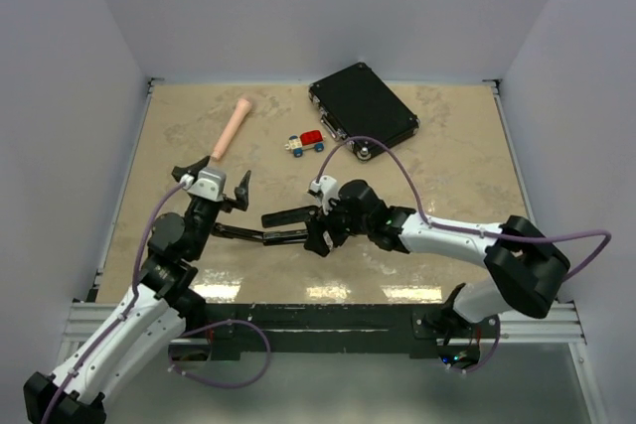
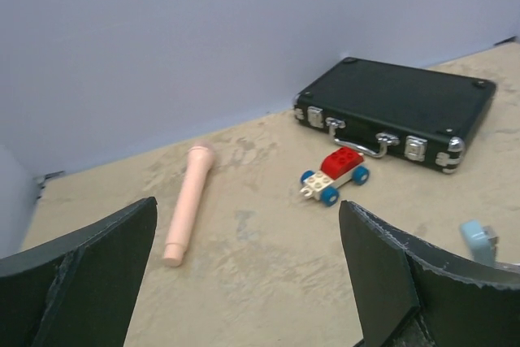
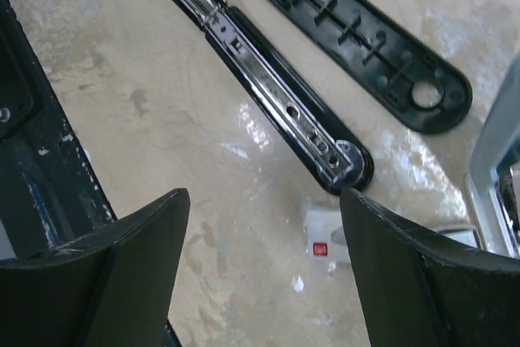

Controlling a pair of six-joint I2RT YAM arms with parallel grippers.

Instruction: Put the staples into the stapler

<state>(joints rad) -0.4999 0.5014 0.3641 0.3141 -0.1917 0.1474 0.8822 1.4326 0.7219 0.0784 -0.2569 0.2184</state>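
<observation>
The black stapler [image 1: 263, 235] lies folded out flat near the table's front, between the two arms. In the right wrist view its shiny metal magazine rail [image 3: 276, 95] lies bare, with the black ribbed part [image 3: 366, 46] beside it. A tiny white cardboard box [image 3: 323, 237] with a red label sits just past the rail's rounded end. I cannot make out the staples as a separate strip. My right gripper [image 3: 264, 282] [image 1: 318, 230] hovers open over the box and the rail's end, holding nothing. My left gripper [image 2: 248, 282] [image 1: 213, 172] is raised, wide open and empty, to the left of the stapler.
A black case [image 1: 363, 106] [image 2: 398, 111] with metal latches lies at the back right. A small brick-built toy car [image 1: 306, 143] [image 2: 335, 173] stands in front of it. A pale pink cylinder [image 1: 232, 128] [image 2: 189, 201] lies at the back left. Walls close in three sides.
</observation>
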